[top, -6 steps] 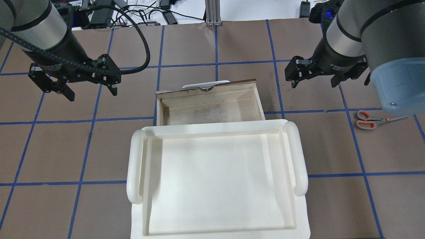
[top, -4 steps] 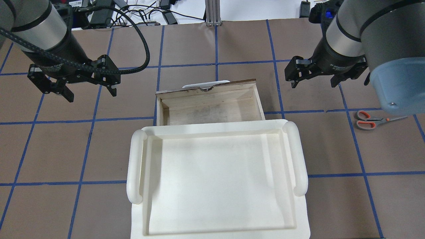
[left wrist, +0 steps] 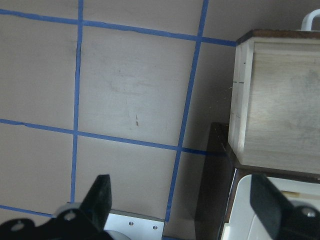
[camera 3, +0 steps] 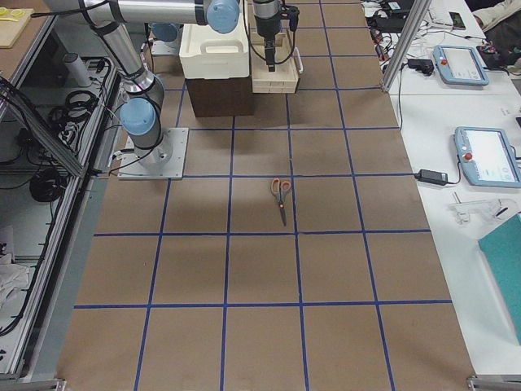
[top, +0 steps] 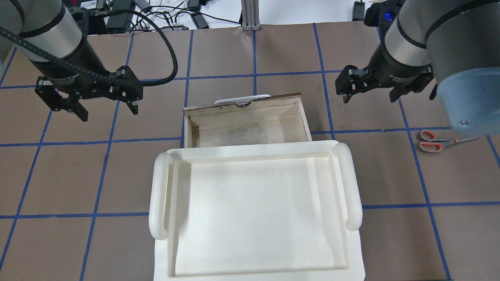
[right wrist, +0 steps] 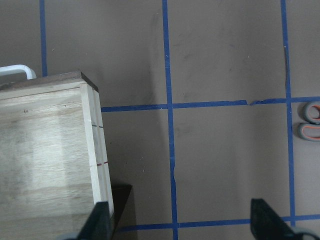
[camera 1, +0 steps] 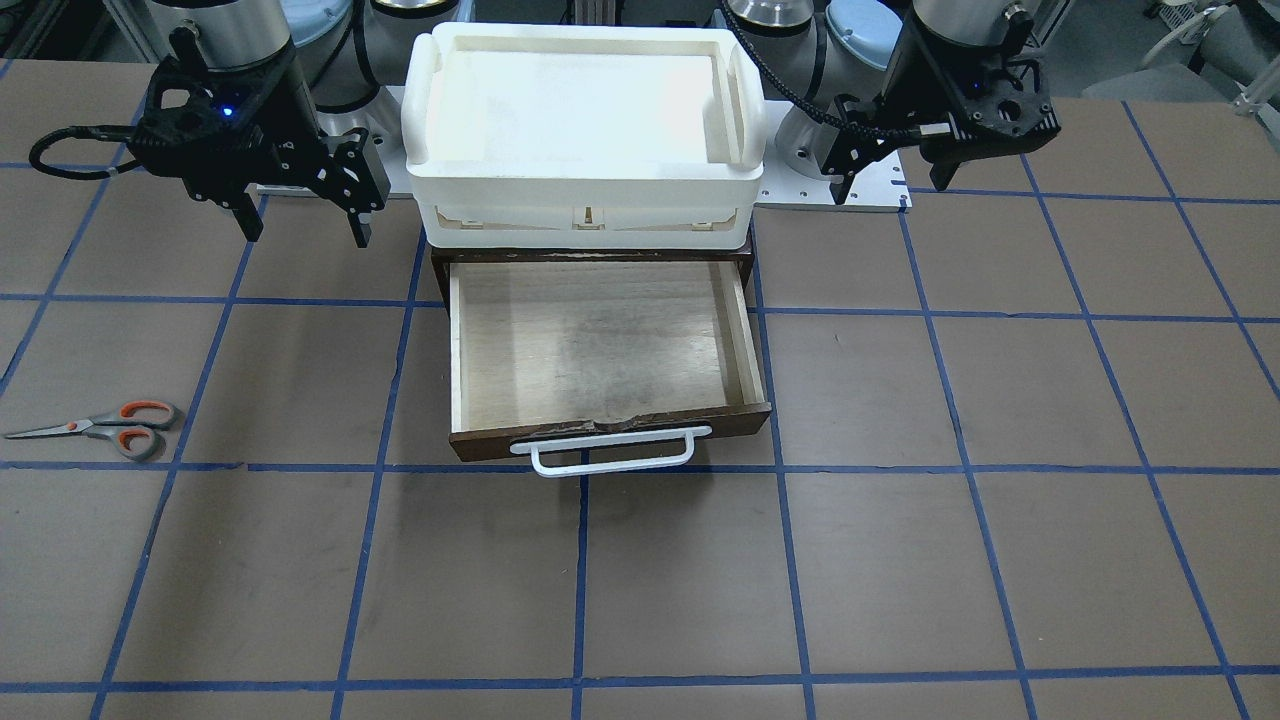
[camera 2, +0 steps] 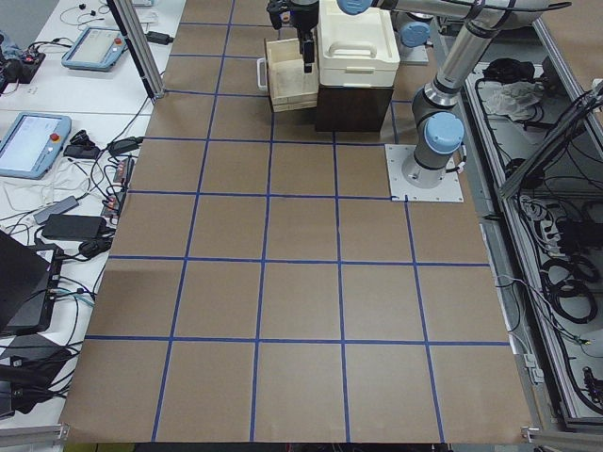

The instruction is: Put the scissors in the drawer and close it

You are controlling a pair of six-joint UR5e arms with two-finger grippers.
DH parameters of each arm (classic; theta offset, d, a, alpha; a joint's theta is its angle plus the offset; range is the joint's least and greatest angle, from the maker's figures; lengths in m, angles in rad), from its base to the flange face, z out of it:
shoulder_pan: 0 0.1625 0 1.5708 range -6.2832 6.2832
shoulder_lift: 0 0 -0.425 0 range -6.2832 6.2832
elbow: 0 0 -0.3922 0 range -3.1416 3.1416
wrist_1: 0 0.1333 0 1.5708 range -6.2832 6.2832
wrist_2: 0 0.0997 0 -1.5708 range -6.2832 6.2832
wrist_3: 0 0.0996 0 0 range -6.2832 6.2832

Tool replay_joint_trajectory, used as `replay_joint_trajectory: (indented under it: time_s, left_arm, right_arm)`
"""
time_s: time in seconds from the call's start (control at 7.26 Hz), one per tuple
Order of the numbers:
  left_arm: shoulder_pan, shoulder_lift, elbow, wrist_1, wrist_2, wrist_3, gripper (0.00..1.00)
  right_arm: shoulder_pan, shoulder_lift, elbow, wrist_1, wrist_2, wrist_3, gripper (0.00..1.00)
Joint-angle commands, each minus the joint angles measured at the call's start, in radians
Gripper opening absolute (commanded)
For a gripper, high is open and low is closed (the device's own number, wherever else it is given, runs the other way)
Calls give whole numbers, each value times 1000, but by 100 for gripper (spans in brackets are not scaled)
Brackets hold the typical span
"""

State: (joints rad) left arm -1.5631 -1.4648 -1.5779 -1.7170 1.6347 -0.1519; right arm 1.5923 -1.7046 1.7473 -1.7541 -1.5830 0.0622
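The scissors (top: 441, 141) lie flat on the brown table at the right, grey handles with orange-red loops; they also show in the front view (camera 1: 100, 428) and the right wrist view (right wrist: 312, 122). The wooden drawer (top: 250, 125) is pulled open and has nothing in it, its white bar handle (camera 1: 610, 455) facing away from me. My right gripper (top: 369, 99) is open and hovers right of the drawer, short of the scissors. My left gripper (top: 109, 113) is open and hovers left of the drawer. In the front view the right gripper (camera 1: 306, 237) and left gripper (camera 1: 890, 188) flank the cabinet.
A white plastic tray (top: 160, 195) sits on top of the dark cabinet (camera 2: 349, 104) that holds the drawer. Blue tape lines grid the table. Cables and devices lie beyond the far table edge (top: 175, 15).
The left arm has shifted very slightly. Both grippers stay open; the scissors and drawer have not moved.
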Motion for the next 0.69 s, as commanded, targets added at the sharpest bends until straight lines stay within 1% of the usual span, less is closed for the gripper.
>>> replay_joint_trajectory:
  time_s: [0.0, 0.28, 0.55]
  left_arm:
    - [0, 4, -1, -35, -1, -67, 100]
    - [0, 3, -1, -36, -1, -77, 100]
    - [0, 3, -1, -42, -1, -77, 100]
  right_arm:
    - [0, -1, 0, 12, 3, -1, 100]
    - [-5, -1, -2, -4, 7, -68, 100]
    - [-6, 2, 0, 4, 6, -73, 100]
